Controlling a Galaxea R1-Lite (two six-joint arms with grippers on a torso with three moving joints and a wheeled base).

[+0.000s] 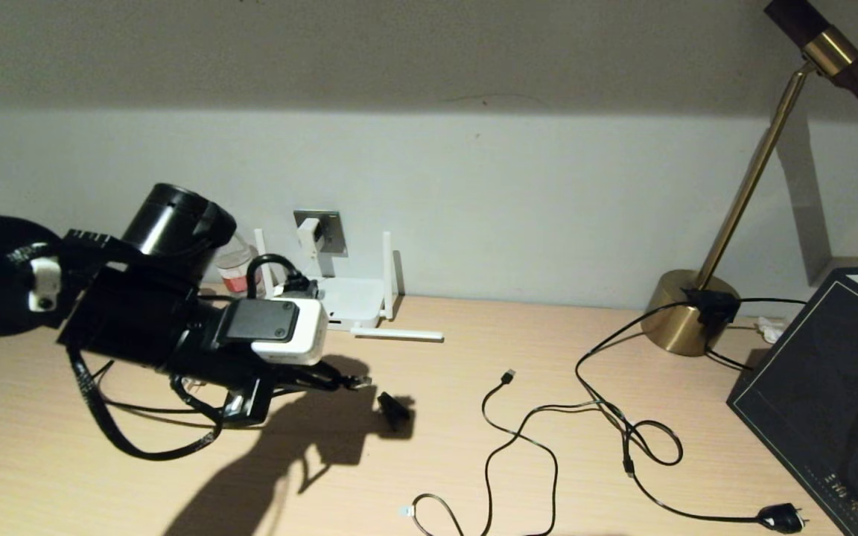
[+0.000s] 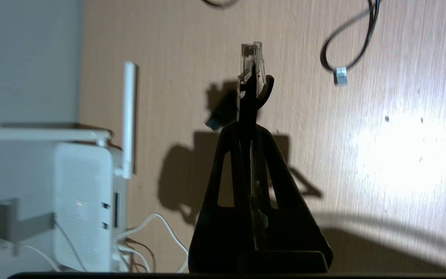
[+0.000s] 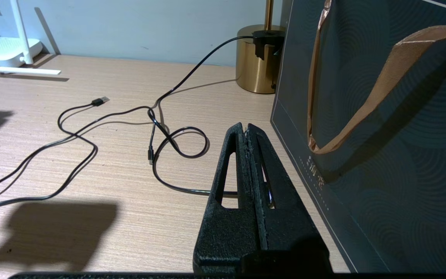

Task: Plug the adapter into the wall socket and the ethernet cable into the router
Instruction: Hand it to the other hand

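Note:
My left gripper (image 1: 336, 383) hovers low over the desk in front of the router (image 1: 353, 301) and is shut on the ethernet cable (image 1: 138, 447). In the left wrist view the clear clip connector (image 2: 251, 62) sticks out past the closed fingertips (image 2: 242, 131), out over bare desk with the router's port edge (image 2: 107, 205) off to the side. The white adapter (image 1: 310, 234) sits in the grey wall socket (image 1: 332, 232) above the router. My right gripper (image 3: 245, 130) is shut on nothing, low over the desk beside a dark bag (image 3: 381, 116).
One router antenna (image 1: 398, 334) lies flat on the desk. A small black object (image 1: 394, 409) rests near my left fingertips. A thin USB cable (image 1: 507, 376), a black cord with mains plug (image 1: 783, 516), a brass lamp base (image 1: 686, 316) and the bag (image 1: 816, 394) fill the right side.

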